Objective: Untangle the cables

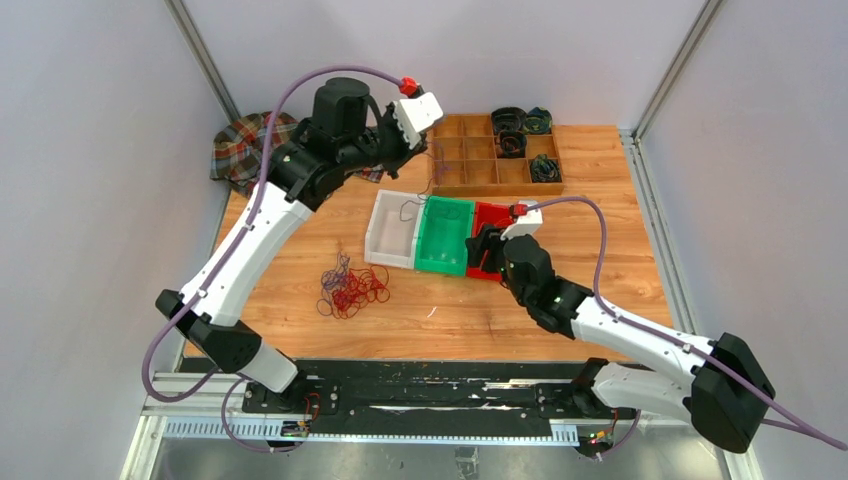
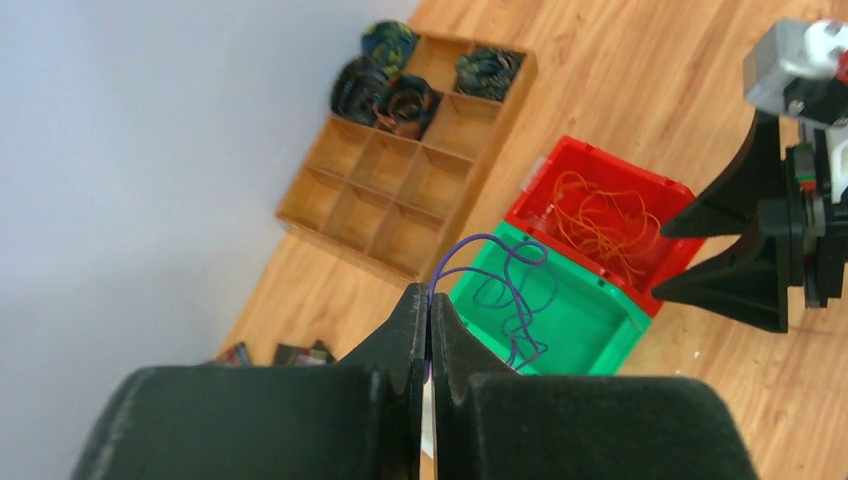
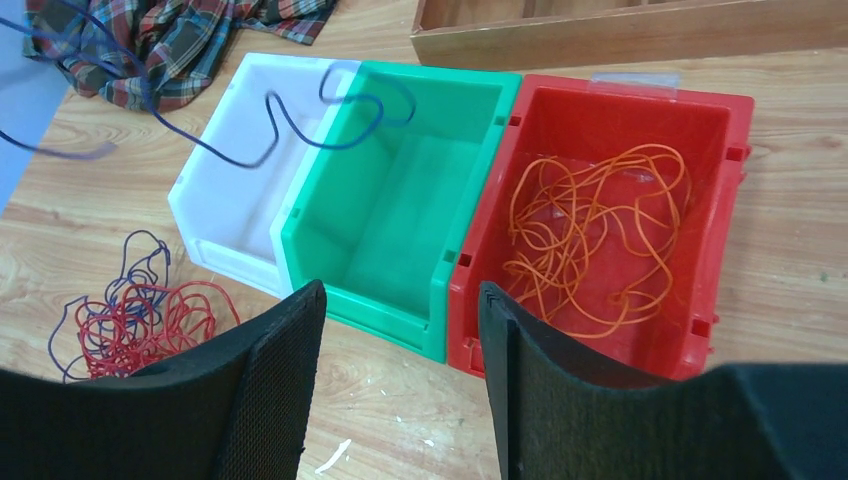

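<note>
My left claw [image 2: 428, 300] is pressed shut on one end of a purple cable [image 2: 480, 238] and held high. From there the strand hangs free in loose curls over the green bin [image 3: 390, 200] and the white bin [image 3: 235, 190] beside it. I judge the height is there to let the wire drop clear of everything before I let it go into a bin.

My right claw [image 3: 400, 290] is partly open and holds nothing. It hovers low at the near edge of the red bin [image 3: 620, 110], where the orange cables [image 3: 590, 240] lie in a loose pile, one colour to a bin by the look of it.

The remaining tangle [image 1: 350, 290] of red and purple wire sits on the table [image 1: 600, 170], to the left of the bins and apart from them. I take it as the next thing to work on.

My worry is the dangling curls. They could catch on a bin rim, so I would lower the strand slowly.
</note>
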